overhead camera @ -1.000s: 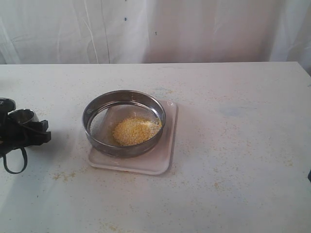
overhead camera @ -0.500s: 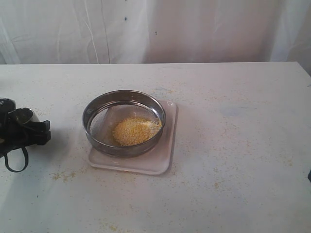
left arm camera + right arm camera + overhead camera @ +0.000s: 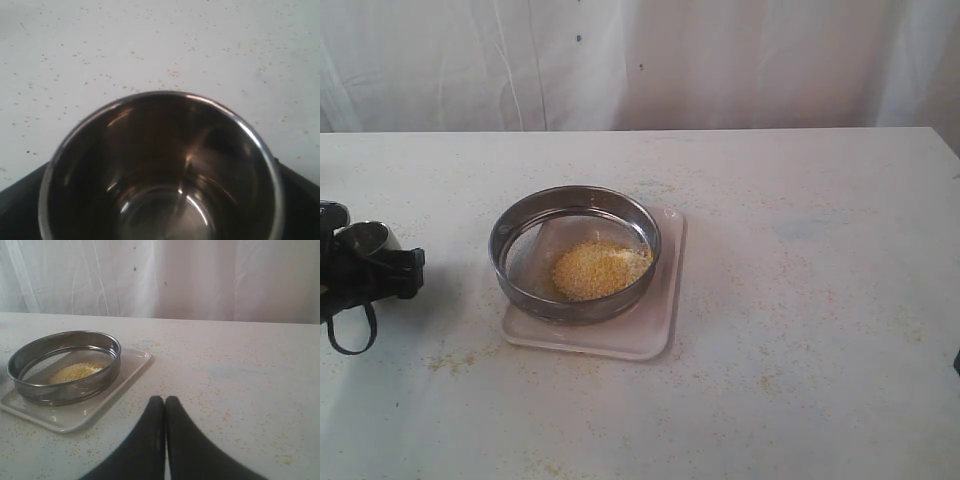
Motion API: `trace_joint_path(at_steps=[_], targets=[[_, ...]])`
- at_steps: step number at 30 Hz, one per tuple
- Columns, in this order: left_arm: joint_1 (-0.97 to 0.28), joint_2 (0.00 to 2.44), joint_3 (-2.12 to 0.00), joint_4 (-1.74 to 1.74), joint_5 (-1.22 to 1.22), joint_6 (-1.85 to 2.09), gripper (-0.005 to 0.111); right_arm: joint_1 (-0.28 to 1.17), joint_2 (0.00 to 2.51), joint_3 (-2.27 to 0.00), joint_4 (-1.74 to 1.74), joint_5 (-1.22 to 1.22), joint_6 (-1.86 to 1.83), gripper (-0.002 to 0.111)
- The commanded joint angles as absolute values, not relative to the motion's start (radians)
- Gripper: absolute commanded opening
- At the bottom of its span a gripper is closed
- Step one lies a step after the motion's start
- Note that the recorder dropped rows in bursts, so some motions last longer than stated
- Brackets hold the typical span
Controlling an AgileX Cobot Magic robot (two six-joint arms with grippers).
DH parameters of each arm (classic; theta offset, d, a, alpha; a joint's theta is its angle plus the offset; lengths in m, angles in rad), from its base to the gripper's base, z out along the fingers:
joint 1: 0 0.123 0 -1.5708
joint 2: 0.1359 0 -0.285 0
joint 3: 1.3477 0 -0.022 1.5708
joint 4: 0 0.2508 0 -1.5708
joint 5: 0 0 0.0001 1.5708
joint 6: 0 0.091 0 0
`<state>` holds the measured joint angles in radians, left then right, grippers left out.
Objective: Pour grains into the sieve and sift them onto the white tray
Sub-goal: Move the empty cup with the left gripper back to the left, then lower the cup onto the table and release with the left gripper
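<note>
I am seeing open table (image 3: 820, 290) right of the white tray (image 3: 665, 275). The sieve (image 3: 570, 193) is sitting on it, holding the grains (image 3: 598, 268). The left gripper (image 3: 375, 268) is open around an empty steel cup (image 3: 162, 175) at the left edge; the right gripper (image 3: 165, 407) is sitting fully closed, empty.

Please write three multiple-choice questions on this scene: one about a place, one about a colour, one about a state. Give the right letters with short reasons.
1. The wide round steel sieve stands: A) on the flat square white tray; B) beside the tray; C) under the tray.
2. The fine grains in the sieve are: A) black; B) yellow-golden; C) green.
3. The small steel cup between the left gripper's open fingers is: A) full; B) lidded; C) empty.
Answers: 1 A, the tray's rim shows below and beside the sieve. 2 B, the exterior view shows a golden heap. 3 C, the left wrist view shows the cup's bare shiny bottom.
</note>
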<state>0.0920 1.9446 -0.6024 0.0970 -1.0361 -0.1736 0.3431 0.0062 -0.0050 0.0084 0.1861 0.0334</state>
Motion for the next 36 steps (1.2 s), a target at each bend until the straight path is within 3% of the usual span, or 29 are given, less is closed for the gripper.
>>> trace_joint_path(at_steps=[1,18,21,25,32,36], targets=[[0.096,1.874,-0.577,0.098,-1.008,-0.185,0.105,0.338,0.000,0.000,0.007,0.177,0.038,0.000],[0.096,1.456,-0.355,0.214,-0.935,-0.346,0.105,0.338,0.000,0.000,0.007,0.177,0.038,0.000],[0.096,1.379,-0.346,0.261,-0.867,-0.396,0.100,0.338,0.000,0.000,0.007,0.177,0.038,0.000],[0.096,1.275,-0.345,0.378,-0.755,-0.486,0.074,0.338,0.000,0.000,0.007,0.177,0.038,0.000],[0.096,1.114,-0.345,0.613,-0.715,-0.707,0.004,0.338,0.000,0.000,0.007,0.177,0.038,0.000],[0.096,1.026,-0.345,0.729,-0.705,-0.816,0.000,0.338,0.000,0.000,0.007,0.177,0.038,0.000]])
